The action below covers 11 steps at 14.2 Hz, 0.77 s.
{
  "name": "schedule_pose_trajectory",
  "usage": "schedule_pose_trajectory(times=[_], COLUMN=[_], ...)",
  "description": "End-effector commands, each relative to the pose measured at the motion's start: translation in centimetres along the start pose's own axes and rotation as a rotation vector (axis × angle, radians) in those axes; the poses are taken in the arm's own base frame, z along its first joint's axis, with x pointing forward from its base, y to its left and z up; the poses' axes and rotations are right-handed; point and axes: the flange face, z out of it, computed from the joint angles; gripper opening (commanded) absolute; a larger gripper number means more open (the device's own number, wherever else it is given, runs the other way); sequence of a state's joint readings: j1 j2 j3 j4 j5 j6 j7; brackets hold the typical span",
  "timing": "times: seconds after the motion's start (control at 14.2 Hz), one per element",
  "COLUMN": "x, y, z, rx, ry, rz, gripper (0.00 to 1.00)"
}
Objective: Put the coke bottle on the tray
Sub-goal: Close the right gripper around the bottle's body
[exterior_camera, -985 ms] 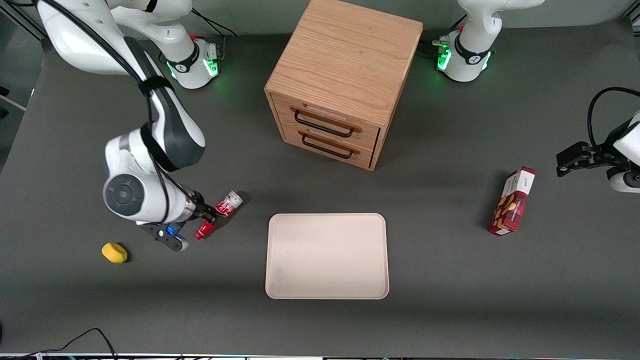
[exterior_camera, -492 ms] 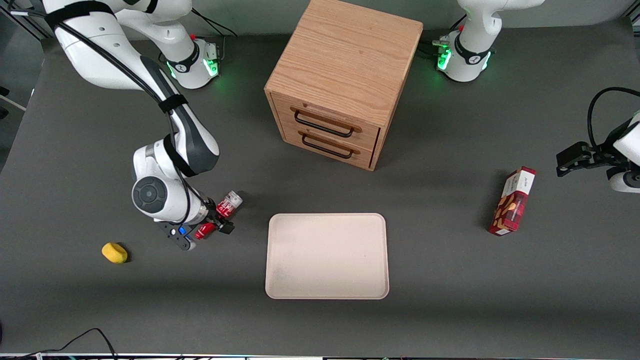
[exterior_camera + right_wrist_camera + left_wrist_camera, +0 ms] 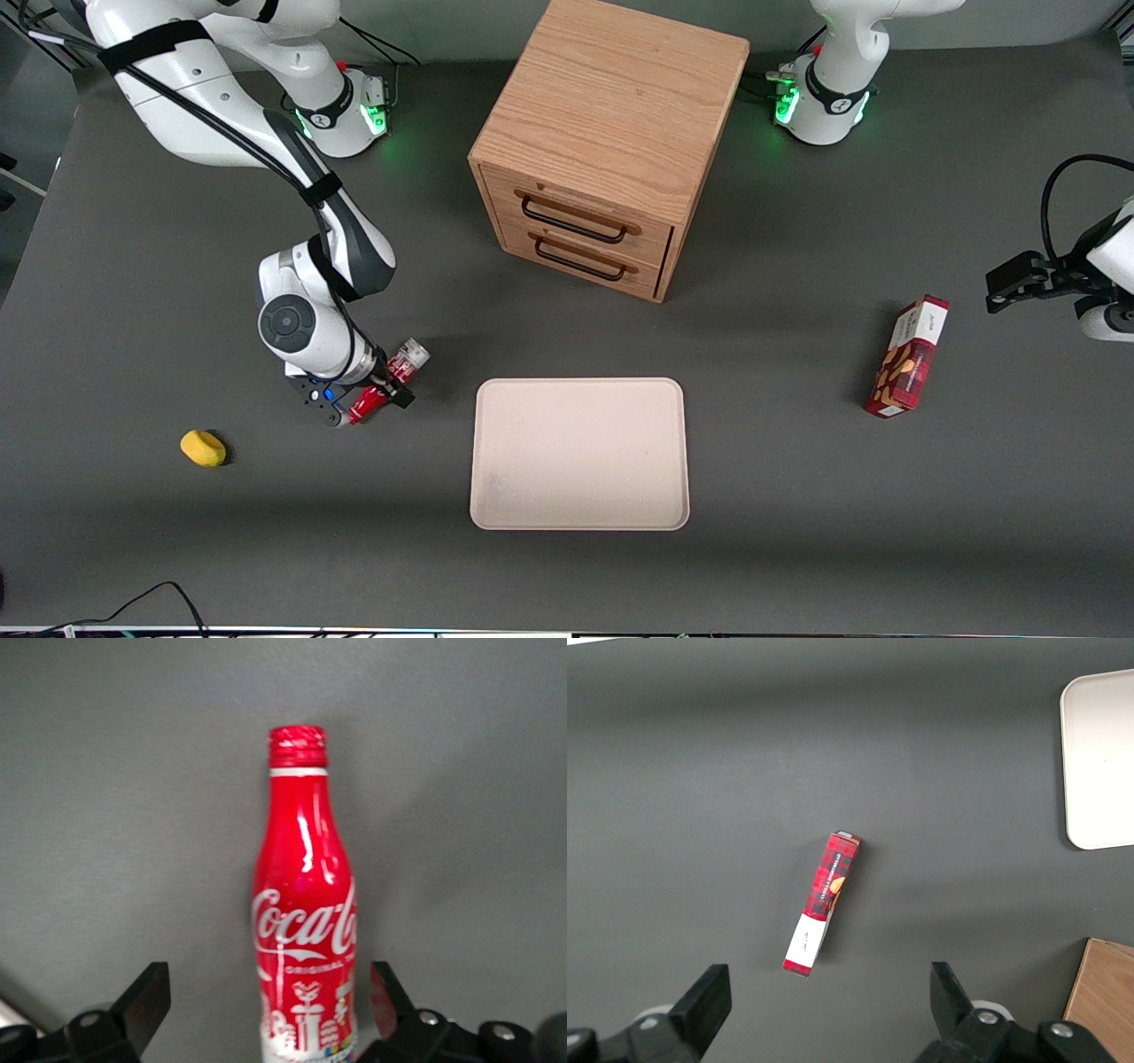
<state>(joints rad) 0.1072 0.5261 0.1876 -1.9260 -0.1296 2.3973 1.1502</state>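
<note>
The coke bottle [image 3: 407, 361] lies on its side on the dark table, silver-grey base toward the cabinet and red cap [image 3: 362, 409] nearer the front camera. My gripper [image 3: 387, 387] is low over its middle and open, with one black finger on each side of the body. In the right wrist view the coke bottle [image 3: 304, 904] runs lengthwise between the fingers [image 3: 146, 999], closer to one of them, and the gripper [image 3: 266, 1003] touches nothing that I can see. The cream tray [image 3: 578, 454] lies flat beside the bottle, toward the parked arm's end; its corner [image 3: 1101, 762] shows in the left wrist view.
A wooden two-drawer cabinet [image 3: 602, 151] stands farther from the front camera than the tray. A yellow lump [image 3: 203, 447] lies toward the working arm's end of the table. A red snack box [image 3: 908, 359] [image 3: 821, 904] lies toward the parked arm's end.
My arm has swung in toward the bottle and the gripper has come down over it, fingers now straddling its body. The bottle has stayed where it was.
</note>
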Motion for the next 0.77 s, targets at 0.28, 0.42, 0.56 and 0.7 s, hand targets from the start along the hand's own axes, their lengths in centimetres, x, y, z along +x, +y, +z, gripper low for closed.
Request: schedule_pose_trajectory(times=[0.28,0.42,0.56,0.7], x=[-0.6,-0.6,-0.5,-0.5], y=[1.2,1.1,1.2,1.1], z=[0.7,1.0,1.0,1.7], rx=[0.02,0.022,0.022,0.021], ry=[0.047,0.048,0.048,0.059], rz=[0.053,0.053,0.062,0.069], gripper=[1.0,1.0,1.0,1.0])
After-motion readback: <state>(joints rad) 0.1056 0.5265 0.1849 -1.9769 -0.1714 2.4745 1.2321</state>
